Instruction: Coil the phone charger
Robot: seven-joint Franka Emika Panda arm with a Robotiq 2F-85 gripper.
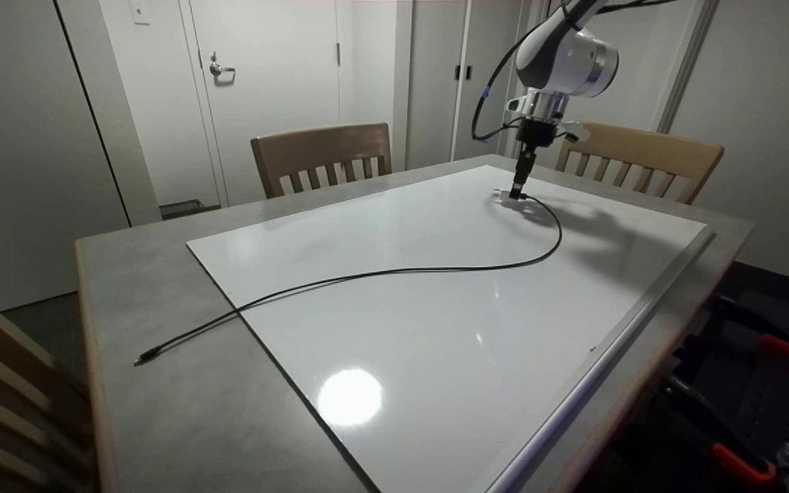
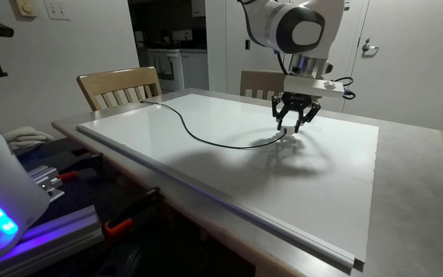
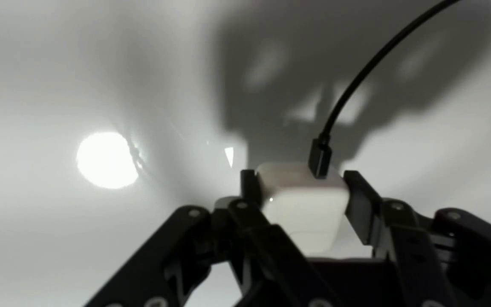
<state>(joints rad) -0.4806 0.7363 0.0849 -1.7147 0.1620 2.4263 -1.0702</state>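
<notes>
The phone charger's thin black cable (image 1: 394, 272) lies in a long S-curve over the white board, in both exterior views (image 2: 221, 146). Its free plug (image 1: 150, 354) lies on the grey table past the board's edge. The near end plugs into a white charger block (image 3: 309, 213), where the cable (image 3: 382, 53) leaves in a curve. My gripper (image 3: 301, 175) is shut on the block, one finger against each side. In both exterior views the gripper (image 1: 519, 194) (image 2: 288, 130) points down at the board, with the block low over it. I cannot tell whether the block touches the board.
The white board (image 1: 394, 383) covers much of the grey table (image 1: 161, 424), with a raised rail (image 1: 607, 356) along one long side. Wooden chairs (image 1: 326, 147) (image 2: 121, 82) stand around the table. Clamps with orange-red handles (image 2: 119, 227) sit by the robot base.
</notes>
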